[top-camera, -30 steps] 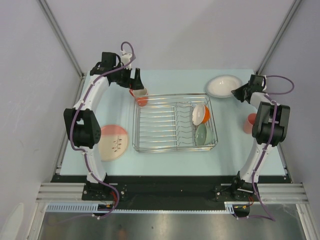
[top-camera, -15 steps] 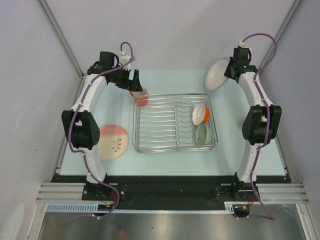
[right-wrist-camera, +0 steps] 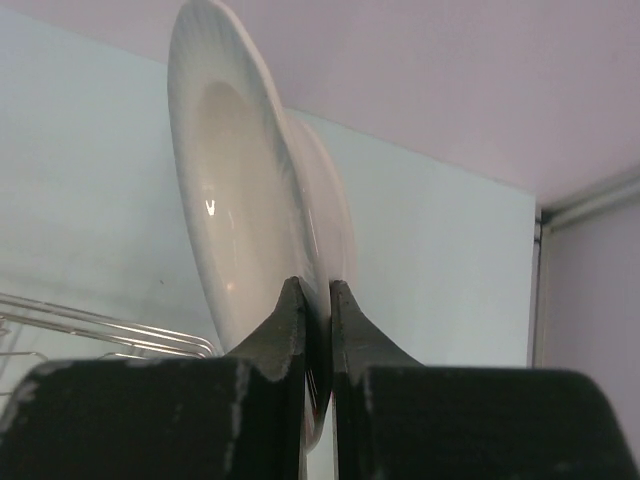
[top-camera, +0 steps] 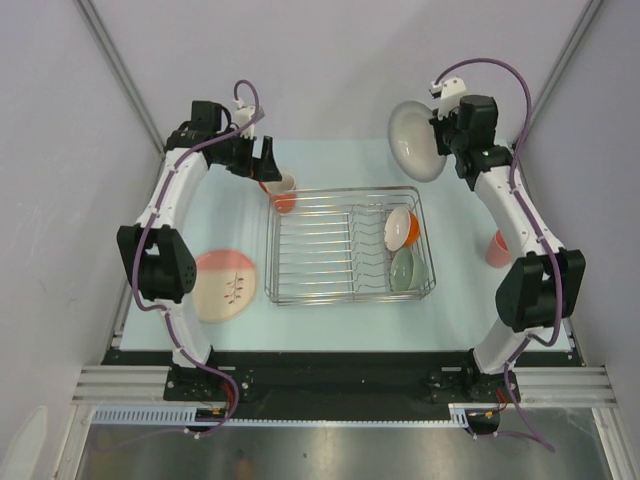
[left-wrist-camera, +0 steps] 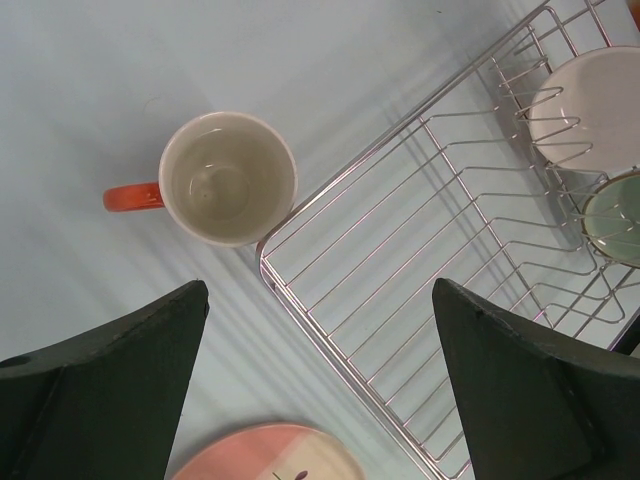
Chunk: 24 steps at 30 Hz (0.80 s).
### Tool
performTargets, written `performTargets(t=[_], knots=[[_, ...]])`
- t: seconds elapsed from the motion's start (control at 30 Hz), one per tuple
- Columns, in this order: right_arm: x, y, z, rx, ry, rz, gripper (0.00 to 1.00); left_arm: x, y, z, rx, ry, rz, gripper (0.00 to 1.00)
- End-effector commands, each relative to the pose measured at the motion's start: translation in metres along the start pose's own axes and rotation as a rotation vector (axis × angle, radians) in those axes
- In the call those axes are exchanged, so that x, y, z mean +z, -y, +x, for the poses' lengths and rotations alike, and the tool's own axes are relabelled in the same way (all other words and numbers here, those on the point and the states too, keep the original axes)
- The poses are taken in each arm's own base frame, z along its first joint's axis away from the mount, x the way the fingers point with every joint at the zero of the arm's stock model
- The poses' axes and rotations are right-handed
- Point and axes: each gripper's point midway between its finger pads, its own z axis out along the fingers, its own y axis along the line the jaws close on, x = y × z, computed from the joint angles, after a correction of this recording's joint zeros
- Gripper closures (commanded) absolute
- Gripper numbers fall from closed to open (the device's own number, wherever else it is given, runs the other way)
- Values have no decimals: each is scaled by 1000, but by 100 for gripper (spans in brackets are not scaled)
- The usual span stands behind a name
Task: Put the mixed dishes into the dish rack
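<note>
My right gripper (top-camera: 441, 141) (right-wrist-camera: 317, 291) is shut on the rim of the white plate (top-camera: 411, 140) (right-wrist-camera: 240, 200). The plate hangs on edge in the air, above and behind the far right corner of the dish rack (top-camera: 345, 190) (left-wrist-camera: 265, 252). An orange-and-white bowl (top-camera: 402, 229) (left-wrist-camera: 585, 105) and a pale green bowl (top-camera: 403, 268) (left-wrist-camera: 615, 205) stand in the rack's right end. My left gripper (top-camera: 270, 165) (left-wrist-camera: 318, 288) hovers open over the rack's far left corner, beside the upright orange mug (top-camera: 282, 190) (left-wrist-camera: 228, 178).
A pink plate with a dark twig mark (top-camera: 226, 285) (left-wrist-camera: 265, 455) lies flat on the table left of the rack. The pink tumbler (top-camera: 497, 247) stands at the table's right edge, beside my right arm. Walls close in the back and both sides.
My right arm has lifted the white plate off the far right of the table, tipped it on edge and carried it up and left. The left arm has barely shifted.
</note>
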Motion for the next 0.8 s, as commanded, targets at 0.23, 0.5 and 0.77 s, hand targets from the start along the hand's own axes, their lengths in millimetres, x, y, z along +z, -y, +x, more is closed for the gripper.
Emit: performTargets(t=[0.23, 0.5, 0.77], knots=[[-90, -41, -131, -353, 472, -325, 100, -21, 9, -13, 44, 62, 5, 0], [-102, -95, -96, -629, 455, -596, 100, -18, 7, -13, 40, 67, 5, 1], [-87, -127, -79, -922, 367, -584, 100, -13, 3, -10, 31, 67, -1, 0]])
